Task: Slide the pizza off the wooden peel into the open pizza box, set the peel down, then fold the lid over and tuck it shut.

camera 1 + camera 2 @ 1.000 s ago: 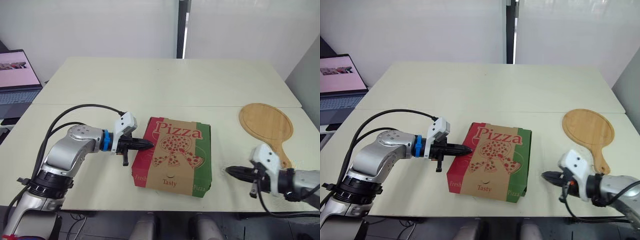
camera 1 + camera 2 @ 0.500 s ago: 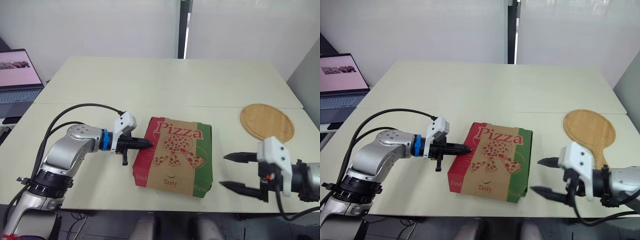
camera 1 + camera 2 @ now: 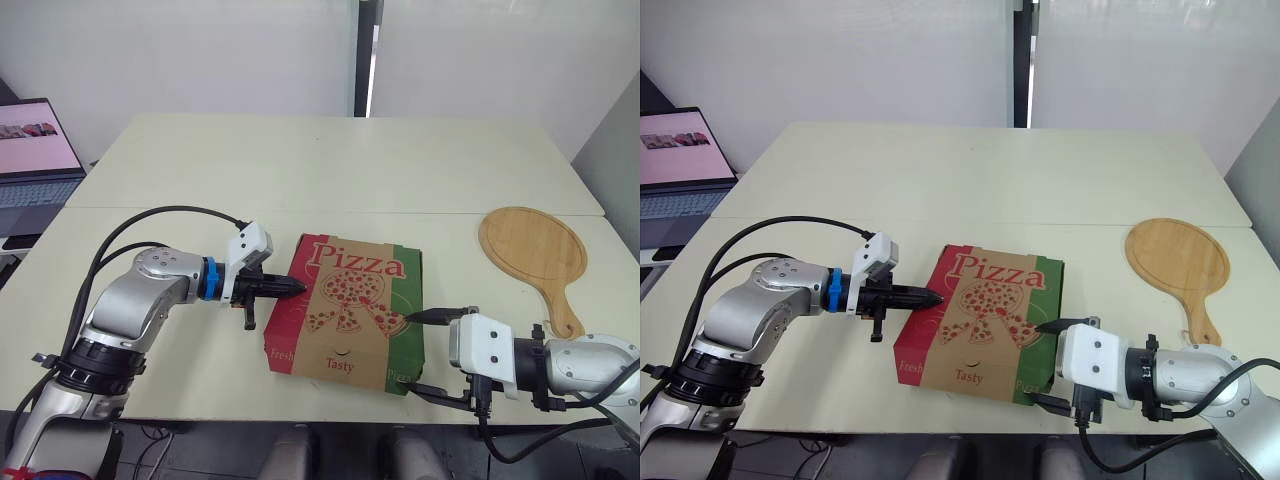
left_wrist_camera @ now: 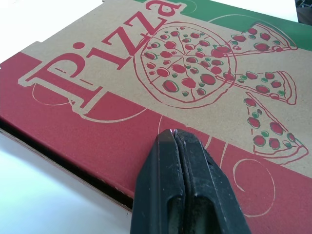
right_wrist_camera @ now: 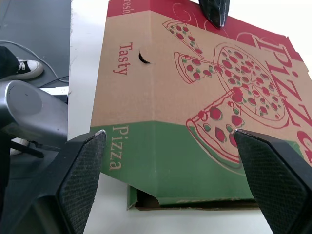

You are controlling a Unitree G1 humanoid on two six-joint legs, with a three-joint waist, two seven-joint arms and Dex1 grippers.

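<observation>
— What is the pizza box point(image 3: 350, 315) holding?
— I cannot tell; its lid is lying down, hiding the inside. The box is sitting on the table point(image 3: 300, 170), with the wooden peel point(image 3: 532, 250) lying well apart to its right.
— And the fingers?
— The left gripper point(image 3: 298, 287), clenched tight, is resting its tips on the lid's red edge. The right gripper point(image 3: 411, 352) is spreading wide, with the box's green side lying between its fingers.

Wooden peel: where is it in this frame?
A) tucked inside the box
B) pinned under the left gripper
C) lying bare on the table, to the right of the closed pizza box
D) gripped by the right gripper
C: the wooden peel lies flat and bare on the table, right of the closed pizza box, while the right gripper is open at the box's green side, its fingers apart from the peel.
</observation>
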